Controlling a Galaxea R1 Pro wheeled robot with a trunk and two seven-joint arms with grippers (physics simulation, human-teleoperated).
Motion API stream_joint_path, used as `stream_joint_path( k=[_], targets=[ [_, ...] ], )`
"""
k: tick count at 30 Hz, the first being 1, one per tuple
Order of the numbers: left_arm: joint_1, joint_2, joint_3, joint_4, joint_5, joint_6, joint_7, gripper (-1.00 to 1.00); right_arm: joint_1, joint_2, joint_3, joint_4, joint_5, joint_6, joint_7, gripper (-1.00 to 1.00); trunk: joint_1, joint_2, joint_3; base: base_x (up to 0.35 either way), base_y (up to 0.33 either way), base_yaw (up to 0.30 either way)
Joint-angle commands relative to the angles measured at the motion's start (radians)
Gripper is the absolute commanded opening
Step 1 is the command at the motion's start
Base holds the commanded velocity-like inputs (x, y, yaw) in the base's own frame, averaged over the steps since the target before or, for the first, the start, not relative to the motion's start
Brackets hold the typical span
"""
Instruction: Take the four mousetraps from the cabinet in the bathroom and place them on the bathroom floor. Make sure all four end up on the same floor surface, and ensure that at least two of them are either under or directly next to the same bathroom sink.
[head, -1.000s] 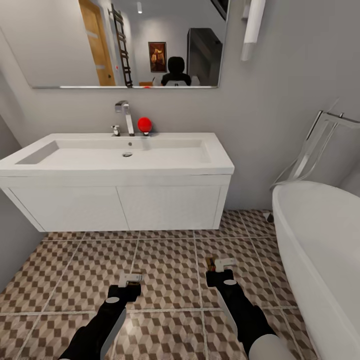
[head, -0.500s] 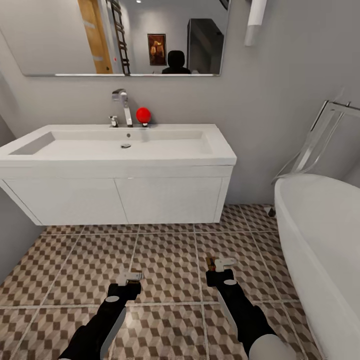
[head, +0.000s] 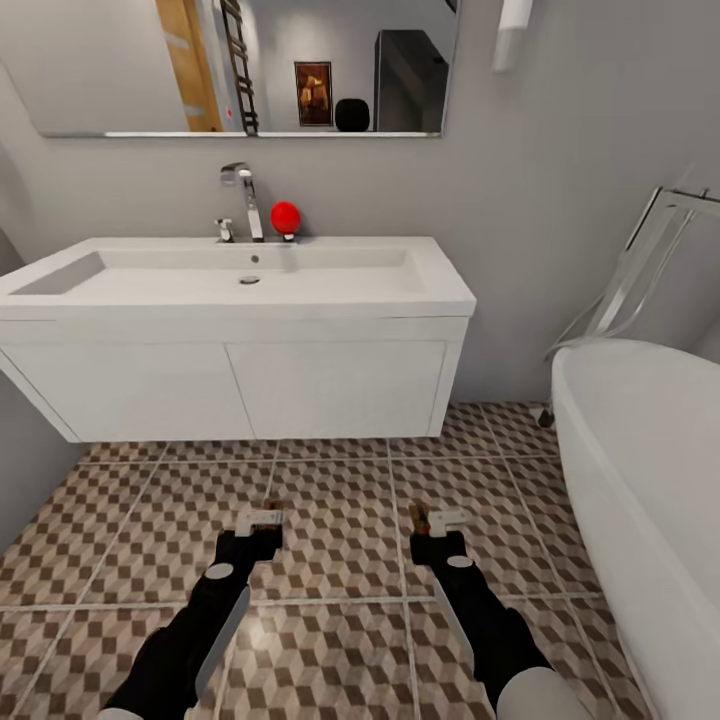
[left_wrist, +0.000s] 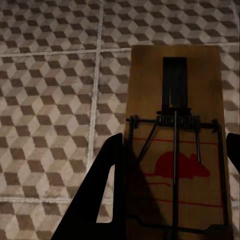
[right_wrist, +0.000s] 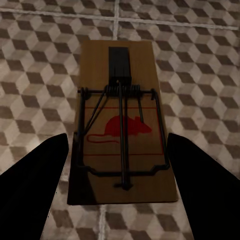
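My left gripper is shut on a mousetrap, a brown board with dark wire and a red mouse mark, seen between its dark fingers in the left wrist view. My right gripper is shut on a second mousetrap, whose brown edge shows in the head view. Both hang a little above the cube-patterned bathroom floor, in front of the long white sink on its wall-hung vanity. The cabinet is in view.
A white bathtub stands close on the right. A chrome tap and a red ball sit on the sink's back edge, under a wall mirror. A grey wall closes the left side.
The head view has shifted, so the sink and mirror sit higher in the picture. Both grippers keep their mousetraps and stay about where they were over the floor.
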Motion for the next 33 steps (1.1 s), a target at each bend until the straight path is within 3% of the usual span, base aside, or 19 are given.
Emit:
stream_joint_path(
  k=[1, 9, 19, 33],
  targets=[
    [0.0, 0.001, -0.003, -0.017, 0.01, 0.006, 0.011, -1.0, 0.0, 0.0, 0.004, -0.003, 0.007, -0.004, -0.004, -1.0, 0.004, -0.008, -0.004, 0.0, 0.0, 0.0],
    [0.0, -0.003, -0.004, -0.029, 0.01, 0.066, 0.008, -1.0, -0.001, 0.003, 0.043, -0.049, 0.009, -0.02, -0.008, -1.0, 0.034, -0.064, -0.029, 0.0, 0.0, 0.0],
    [0.0, -0.005, -0.006, 0.001, 0.01, 0.068, 0.006, -1.0, -0.063, 0.0, 0.045, -0.037, 0.048, 0.027, -0.007, -1.0, 0.073, -0.134, -0.06, 0.0, 0.0, 0.0],
    [0.0, -0.005, -0.006, -0.038, 0.009, 0.068, 0.007, -1.0, -0.069, 0.004, 0.045, -0.025, 0.049, 0.032, -0.005, -1.0, 0.126, -0.232, -0.104, 0.0, 0.0, 0.0]
  ],
)
